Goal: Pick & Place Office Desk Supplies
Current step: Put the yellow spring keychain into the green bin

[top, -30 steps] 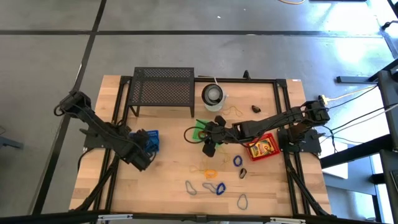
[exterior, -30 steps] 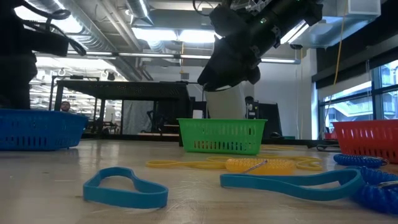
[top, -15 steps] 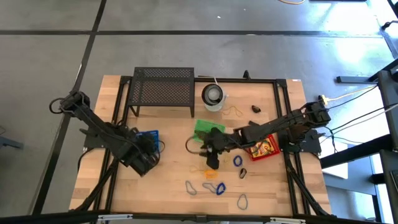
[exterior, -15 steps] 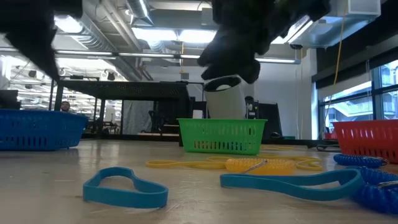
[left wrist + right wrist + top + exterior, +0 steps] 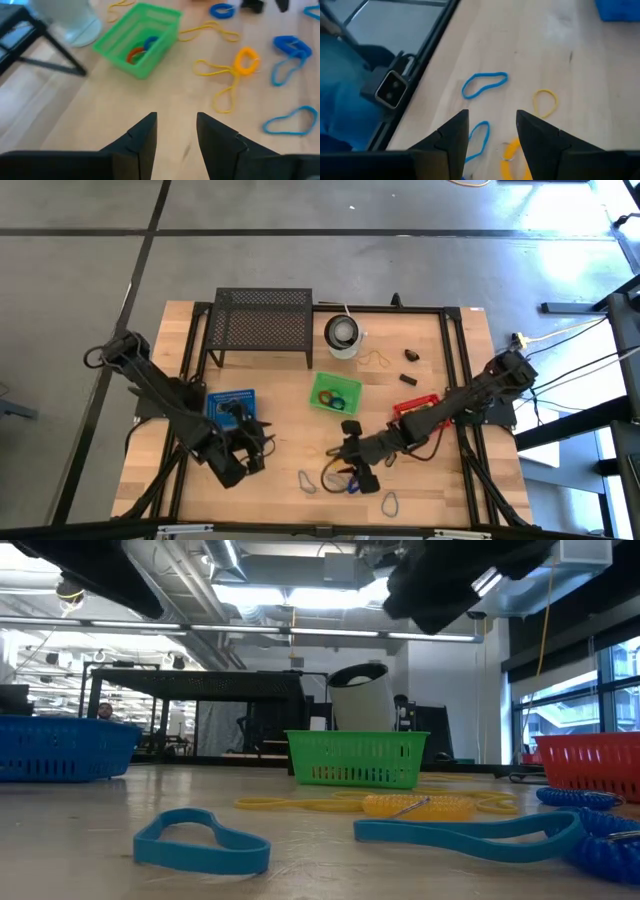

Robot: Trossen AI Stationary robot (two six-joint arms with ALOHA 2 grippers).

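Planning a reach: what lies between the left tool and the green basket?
Bare wood, per the left wrist view, between left tool and green basket.

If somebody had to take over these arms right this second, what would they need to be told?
Left pincer: open, empty, beside the blue basket.
Right pincer: open, empty, above the loose bands at the table's front.
Done: an orange and a blue loop lie in the green basket.
Left: blue, yellow and grey bands on the wood, plus small black clips near the white cup.
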